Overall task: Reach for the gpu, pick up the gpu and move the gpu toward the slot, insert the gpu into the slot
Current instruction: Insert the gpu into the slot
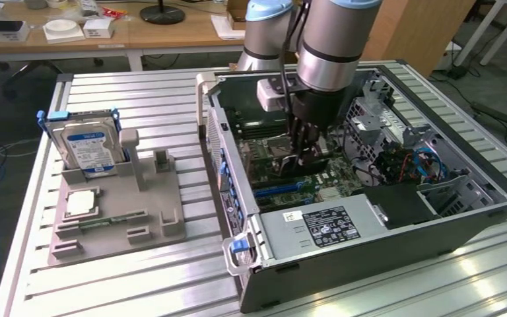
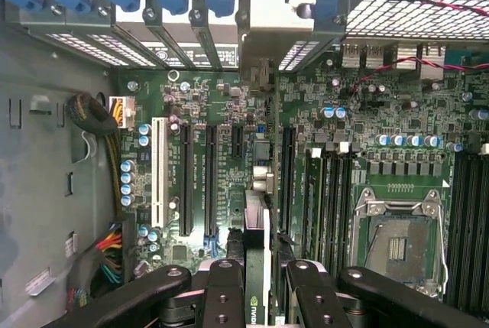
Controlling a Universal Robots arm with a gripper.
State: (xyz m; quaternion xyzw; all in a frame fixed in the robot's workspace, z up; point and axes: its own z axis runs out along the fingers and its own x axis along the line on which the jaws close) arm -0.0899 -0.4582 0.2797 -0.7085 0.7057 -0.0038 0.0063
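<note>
The gripper [image 2: 257,282] has its jaws closed on the gpu [image 2: 257,267], which hangs edge-down between the black fingers [image 2: 223,293], its silver bracket [image 2: 269,18] reaching toward the rear wall of the computer case [image 1: 465,228]. In the exterior view the arm [image 1: 329,46] reaches straight down into the open case, which lies near the middle of the table [image 1: 148,277], the card just above the motherboard [image 2: 321,125].

Beyond the fingers, several long black slots [image 2: 209,179] run side by side. The card appears to sit between two of them, so it could settle on the wrong one or on the board beside it. If it is tilted, pressing down could jam one end while the other stays proud, straining the connector edge. The bracket could also catch on the rear frame [image 2: 191,34].

Farther off, toward the table's edge at the exterior view's left, a grey fixture [image 1: 117,211] holds the hard drive [image 1: 90,148].
</note>
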